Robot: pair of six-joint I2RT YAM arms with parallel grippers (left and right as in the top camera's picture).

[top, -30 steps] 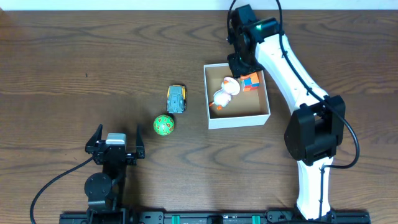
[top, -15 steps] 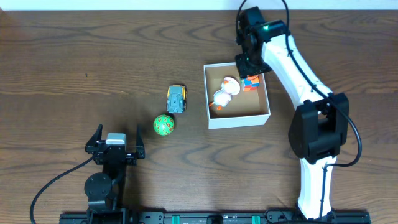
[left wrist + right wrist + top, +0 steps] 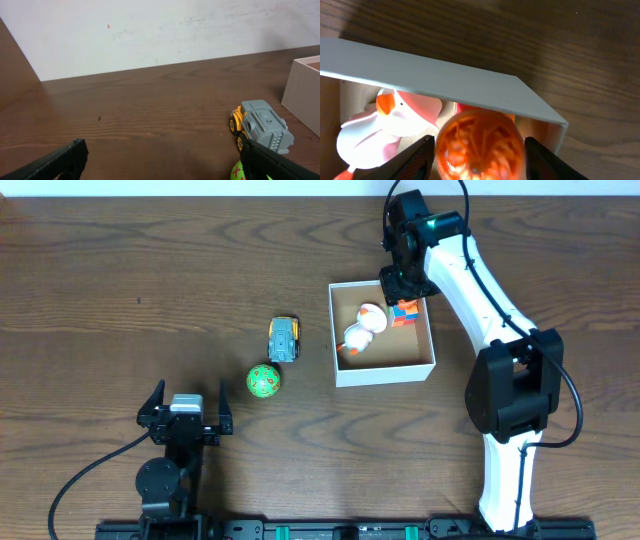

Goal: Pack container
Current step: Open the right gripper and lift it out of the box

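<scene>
The container is a square white box with a tan inside, right of the table's middle. A white and orange duck toy and an orange, red and blue block toy lie in it. My right gripper hangs over its far right corner. In the right wrist view this gripper is opening around an orange lattice ball, above the box wall and the duck. My left gripper is open and empty near the front left; in its wrist view nothing lies between the fingers.
A grey and yellow toy truck and a green ball with red marks lie on the brown wooden table left of the box. The left wrist view shows the truck, the ball's top and a box wall.
My right gripper has moved a little to the right with the orange ball, over the box's far right corner. The left arm and the toys have not moved.
</scene>
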